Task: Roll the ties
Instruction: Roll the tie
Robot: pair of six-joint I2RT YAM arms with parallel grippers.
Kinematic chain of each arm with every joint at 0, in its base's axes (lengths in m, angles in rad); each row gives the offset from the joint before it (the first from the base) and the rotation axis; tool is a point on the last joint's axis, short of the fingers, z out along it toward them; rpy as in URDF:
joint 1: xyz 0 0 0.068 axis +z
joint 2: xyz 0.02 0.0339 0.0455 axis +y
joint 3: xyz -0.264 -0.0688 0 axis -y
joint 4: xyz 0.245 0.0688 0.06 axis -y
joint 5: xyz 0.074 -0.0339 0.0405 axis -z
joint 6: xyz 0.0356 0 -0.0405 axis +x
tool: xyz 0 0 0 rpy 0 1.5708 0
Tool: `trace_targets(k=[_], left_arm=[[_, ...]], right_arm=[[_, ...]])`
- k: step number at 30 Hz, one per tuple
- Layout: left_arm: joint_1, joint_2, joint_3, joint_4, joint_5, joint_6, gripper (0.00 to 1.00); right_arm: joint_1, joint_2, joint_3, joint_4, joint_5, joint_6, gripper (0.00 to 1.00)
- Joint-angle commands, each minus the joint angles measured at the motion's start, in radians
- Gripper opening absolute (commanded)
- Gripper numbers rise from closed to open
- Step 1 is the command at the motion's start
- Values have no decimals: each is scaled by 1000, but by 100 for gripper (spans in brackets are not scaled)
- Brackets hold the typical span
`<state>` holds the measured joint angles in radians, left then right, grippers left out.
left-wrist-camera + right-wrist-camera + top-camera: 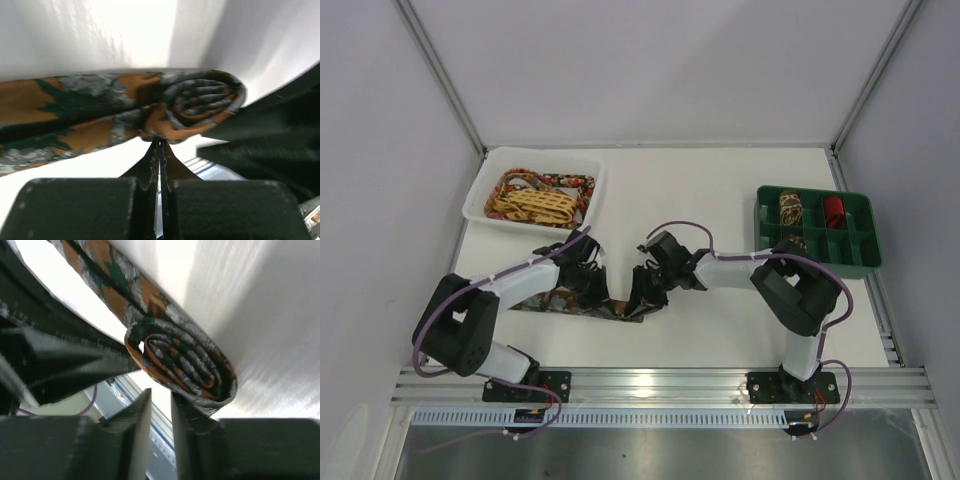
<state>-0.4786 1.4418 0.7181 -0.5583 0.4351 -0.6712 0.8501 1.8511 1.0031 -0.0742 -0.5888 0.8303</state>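
Note:
A dark brown/orange mottled tie lies on the white table, its right end rolled into a coil; the coil also shows in the right wrist view. My left gripper is shut, its tips pinching the coil's lower edge. My right gripper stands against the coil from the other side. Its jaws are a narrow gap apart with nothing between them, and the coil rests against the outside of one finger. The flat part of the tie runs off to the left.
A white bin at back left holds a yellow lattice tie and a red-floral tie. A green divided tray at right holds rolled ties, two brown and one red. A metal rail runs along the near table edge.

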Motion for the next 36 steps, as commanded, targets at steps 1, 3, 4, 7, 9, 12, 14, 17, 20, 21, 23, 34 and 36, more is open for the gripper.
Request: trace_targets(k=[1,3,4,7,9,12,14,17,20,21,23,34,36], left_arm=[[11,32,0,49,-36,24,1],[14,57,14,49,-41,28,1],[14,61,17,54,-41,27,0],[15,72,30,57,-38,28,1],[15,83,46,51,-35,30,0],[15,88,70,35,-26,39,1],[15,74,80,26,-18,41,1],[15,22,86,-14,-10,44,1],[15,-38,99,-63,-3,47,0],[15,-49,106,-81,1,48,1],[15,-72,119,-78,34,42,1],[1,68,164,54,136,15,1],[0,100,179,58,126,21,0]], right_arm=[[-3,-69,32,-93,13,-34,35],[-6,-117,31,-146,41,-46,44],[-11,-131,26,-159,59,-60,51],[-38,-161,-1,-180,69,-76,59],[-65,-165,-15,-171,63,-80,60],[-75,-168,-17,-167,38,-92,60],[-75,-156,-6,-161,26,-94,60],[-78,-153,0,-153,29,-94,55],[-103,-180,-6,-176,50,-88,54],[-114,-190,-35,-170,38,-85,56],[-149,-217,-66,-161,23,-91,61],[-194,-145,-170,63,-111,-119,82],[-194,-116,-170,112,-114,-105,81]])
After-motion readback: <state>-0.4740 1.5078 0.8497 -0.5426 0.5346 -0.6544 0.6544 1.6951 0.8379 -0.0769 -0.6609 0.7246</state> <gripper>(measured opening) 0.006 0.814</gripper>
